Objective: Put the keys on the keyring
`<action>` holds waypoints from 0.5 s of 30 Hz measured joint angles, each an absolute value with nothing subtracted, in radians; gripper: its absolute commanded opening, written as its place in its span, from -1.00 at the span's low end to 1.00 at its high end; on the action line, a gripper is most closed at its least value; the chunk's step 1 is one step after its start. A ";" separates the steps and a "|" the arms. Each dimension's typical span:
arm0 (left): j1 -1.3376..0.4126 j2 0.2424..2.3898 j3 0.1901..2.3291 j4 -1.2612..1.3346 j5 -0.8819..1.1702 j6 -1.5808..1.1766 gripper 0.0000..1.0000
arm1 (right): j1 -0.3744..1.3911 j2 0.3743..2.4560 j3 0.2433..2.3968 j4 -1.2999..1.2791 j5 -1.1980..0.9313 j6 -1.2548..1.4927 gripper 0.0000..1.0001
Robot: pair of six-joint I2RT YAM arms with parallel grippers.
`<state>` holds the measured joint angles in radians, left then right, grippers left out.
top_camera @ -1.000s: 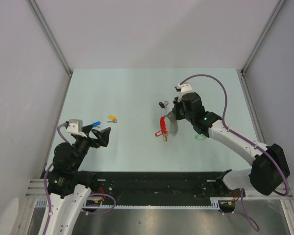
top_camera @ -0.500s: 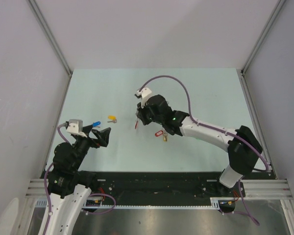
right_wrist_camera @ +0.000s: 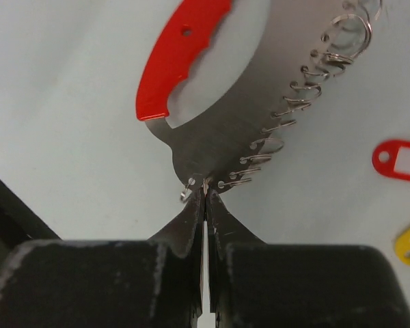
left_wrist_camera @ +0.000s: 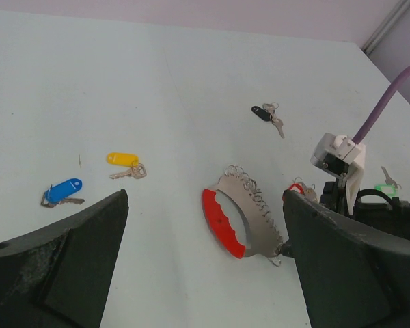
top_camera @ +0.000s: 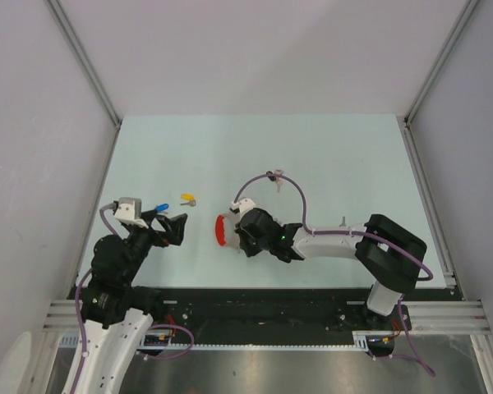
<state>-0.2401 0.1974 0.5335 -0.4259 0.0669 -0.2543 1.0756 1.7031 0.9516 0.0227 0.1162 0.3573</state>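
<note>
Walls (top_camera: 230, 49) of pale grey box a mint table (top_camera: 353, 156); right gripper (right_wrist_camera: 205, 186) pinches the keyring (right_wrist_camera: 242, 113), left gripper (top_camera: 169, 223) gapes empty.

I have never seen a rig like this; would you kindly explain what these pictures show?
This is a robot with a left arm and a right arm, bolted at the near edge of a table. One picture looks down from above; the other two come from a camera on each wrist. On the table lie a blue key, a yellow key and a black key, named by their tags. The right gripper is shut on the metal edge of the keyring. The left gripper is open and holds nothing.
</note>
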 measured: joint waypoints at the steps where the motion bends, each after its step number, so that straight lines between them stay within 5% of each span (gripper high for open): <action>1: -0.240 0.202 0.533 -0.426 0.068 -0.254 1.00 | 1.075 1.703 0.936 0.023 0.116 0.366 -0.97; 5: -0.240 0.221 0.533 -0.427 0.084 -0.255 1.00 | 1.071 1.703 0.902 0.023 0.115 0.386 -0.87; 9: -0.240 0.255 0.533 -0.427 0.113 -0.255 1.00 | 1.071 1.703 0.902 0.037 0.104 0.393 -0.48; 15: -0.240 0.356 0.533 -0.425 0.157 -0.274 1.00 | 1.071 1.694 0.901 0.031 0.089 0.390 -0.15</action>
